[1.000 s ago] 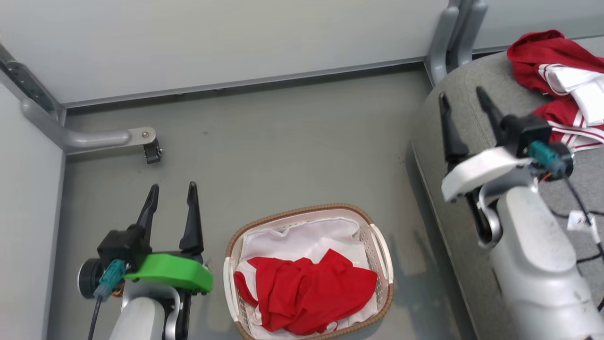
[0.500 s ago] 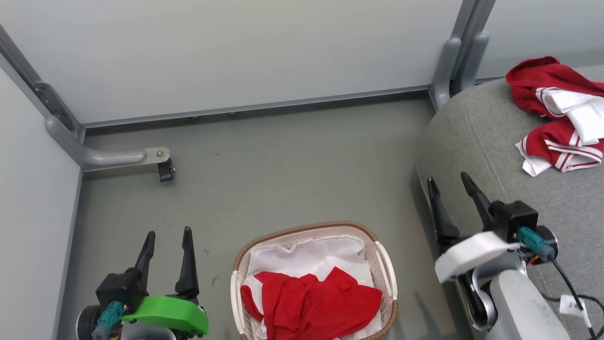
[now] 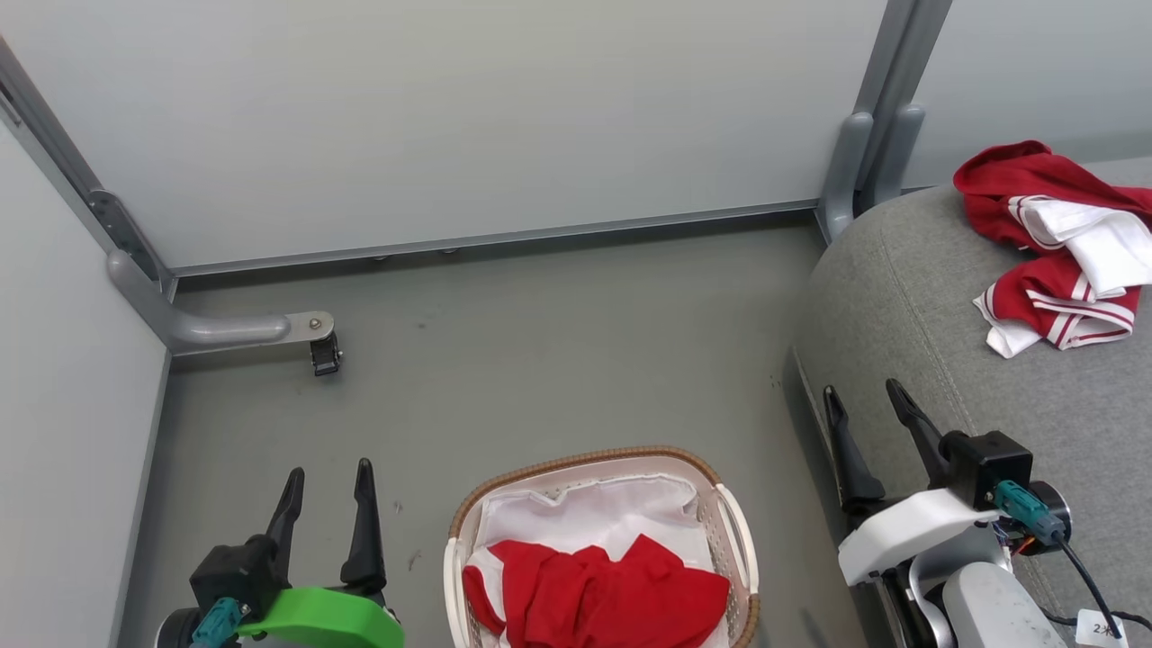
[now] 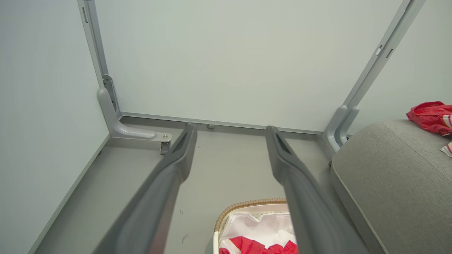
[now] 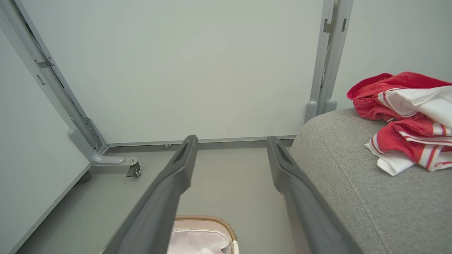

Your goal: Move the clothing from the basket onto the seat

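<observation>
Red clothing (image 3: pixel 612 594) in basket (image 3: pixel 585 458), on seat (image 3: pixel 900 297)

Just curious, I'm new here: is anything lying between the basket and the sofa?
Nothing: the head view shows a bare strip of grey floor between the basket and the sofa.

Right claw (image 3: pixel 859 389) drawn back from clothing (image 3: pixel 1012 180) on seat (image 3: pixel 900 297); view tilted up

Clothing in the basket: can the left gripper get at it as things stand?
Probably yes. The left gripper hangs open and empty beside the basket, whose top is open; the clothing lies uncovered on the liner.
</observation>
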